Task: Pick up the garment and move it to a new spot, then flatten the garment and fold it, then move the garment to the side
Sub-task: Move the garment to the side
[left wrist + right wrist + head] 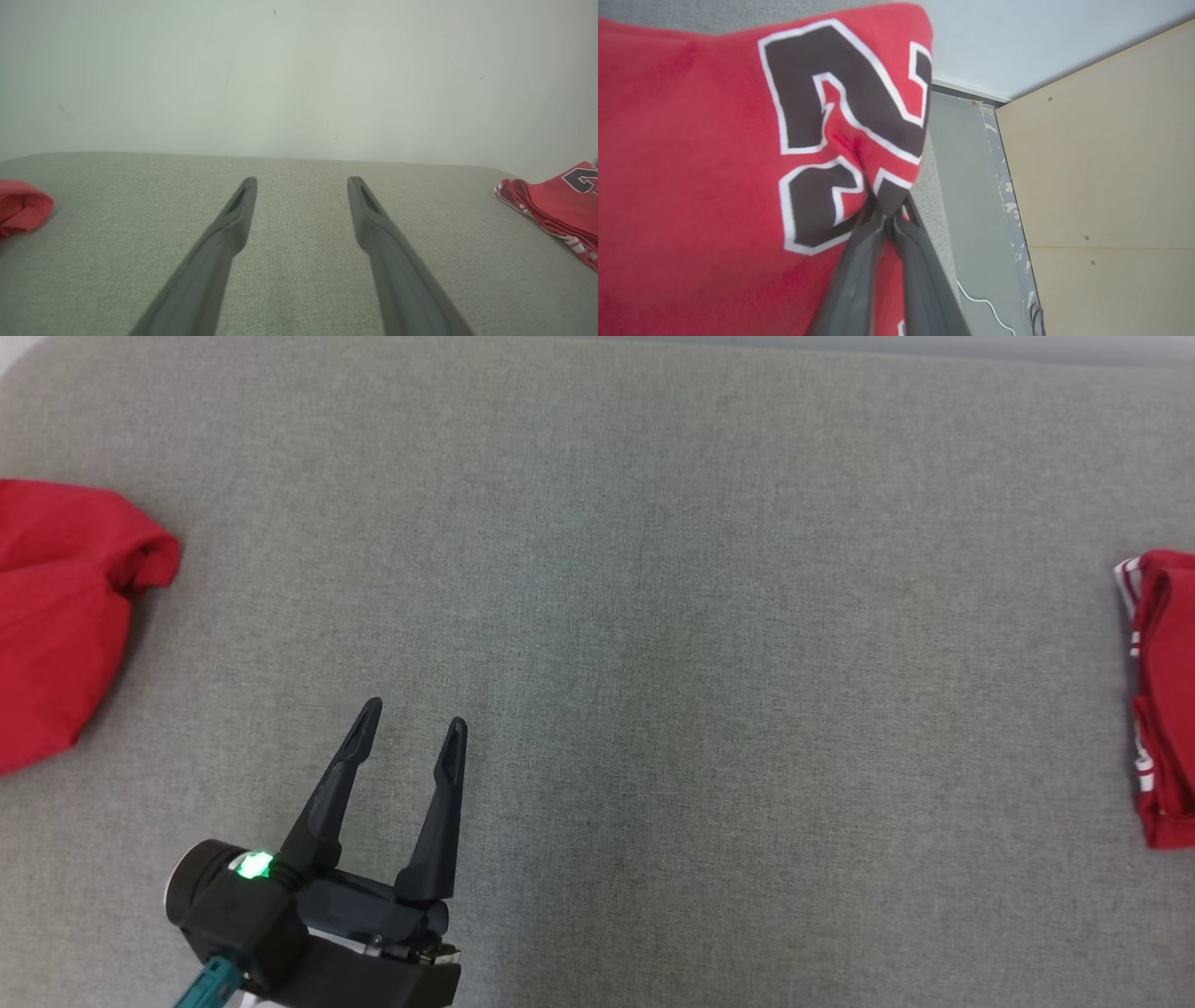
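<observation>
Pinching the jersey (691,186) at its number (head view: just a striped edge), the right claw (890,215) is clenched. Left claw (414,714) gapes

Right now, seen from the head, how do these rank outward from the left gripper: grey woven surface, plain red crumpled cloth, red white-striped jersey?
From the left gripper:
1. Grey woven surface, directly under it.
2. Plain red crumpled cloth, at the left edge.
3. Red white-striped jersey, far right edge.
</observation>
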You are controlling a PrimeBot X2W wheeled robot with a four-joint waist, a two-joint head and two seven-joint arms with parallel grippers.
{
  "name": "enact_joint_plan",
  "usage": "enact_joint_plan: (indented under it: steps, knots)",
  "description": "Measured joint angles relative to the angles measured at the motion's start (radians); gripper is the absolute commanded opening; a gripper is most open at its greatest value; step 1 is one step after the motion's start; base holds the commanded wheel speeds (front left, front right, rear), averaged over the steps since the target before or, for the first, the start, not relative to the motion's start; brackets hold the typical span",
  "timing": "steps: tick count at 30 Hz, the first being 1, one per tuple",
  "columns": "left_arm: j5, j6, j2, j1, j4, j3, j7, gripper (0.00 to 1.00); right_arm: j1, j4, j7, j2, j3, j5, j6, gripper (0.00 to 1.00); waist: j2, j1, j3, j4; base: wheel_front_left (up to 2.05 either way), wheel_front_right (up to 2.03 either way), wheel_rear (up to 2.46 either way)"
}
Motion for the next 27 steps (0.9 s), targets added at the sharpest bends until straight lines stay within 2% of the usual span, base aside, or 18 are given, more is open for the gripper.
enact_joint_plan:
  steps: [6,9,10,11,12,13,20,25,27]
  knots:
    - [-0.001,0.0,0.002,0.0,-0.005,-0.007,0.0,1.0,0.004,-0.002,-0.028,-0.05,-0.009,-0.05,0.0,0.0,0.0,0.0,0.018,0.007,0.0,0.0,0.0]
    - [-0.003,0.0,0.003,0.0,-0.004,-0.008,0.0,1.0,0.005,-0.003,-0.028,-0.054,-0.02,-0.054,0.0,0.0,0.0,0.0,0.023,0.008,0.0,0.0,0.0]
    - [-0.003,0.0,0.003,0.0,-0.003,-0.009,0.0,1.0,0.006,-0.006,-0.03,-0.054,-0.021,-0.057,0.0,0.07,0.0,0.0,0.024,0.009,0.0,0.0,0.0]
    - [-0.003,0.0,0.003,0.0,-0.003,-0.012,0.0,1.0,0.007,-0.012,-0.039,-0.053,-0.022,-0.057,0.0,0.38,0.0,0.0,0.025,0.009,0.0,0.0,0.0]
    - [-0.003,0.0,0.004,0.0,-0.002,-0.014,0.0,1.0,0.008,-0.019,-0.046,-0.052,-0.025,-0.057,0.0,0.75,0.0,0.0,0.026,0.011,0.0,0.0,0.0]
    - [-0.003,0.0,0.004,0.0,-0.001,-0.014,0.0,1.0,0.008,-0.022,-0.046,-0.051,-0.024,-0.056,0.0,1.0,-0.0001,0.0,0.026,0.01,0.0,0.0,0.0]
    - [-0.022,0.0,-0.009,0.001,0.012,-0.002,0.0,1.0,0.009,-0.067,-0.095,-0.023,0.015,-0.02,0.0,1.0,-0.0001,0.0,-0.003,0.006,0.0,0.0,0.0]
    - [-0.053,0.0,-0.035,0.027,0.048,0.044,0.0,1.0,0.025,-0.129,-0.177,0.038,0.07,0.089,0.0,1.0,-0.0001,0.0,-0.053,0.001,0.0,0.0,0.0]
    - [-0.055,0.0,-0.031,0.033,0.069,0.049,0.0,1.0,0.057,-0.151,-0.252,0.099,0.082,0.131,0.0,1.0,-0.0003,-0.0002,-0.077,-0.003,0.0,0.0,0.0]
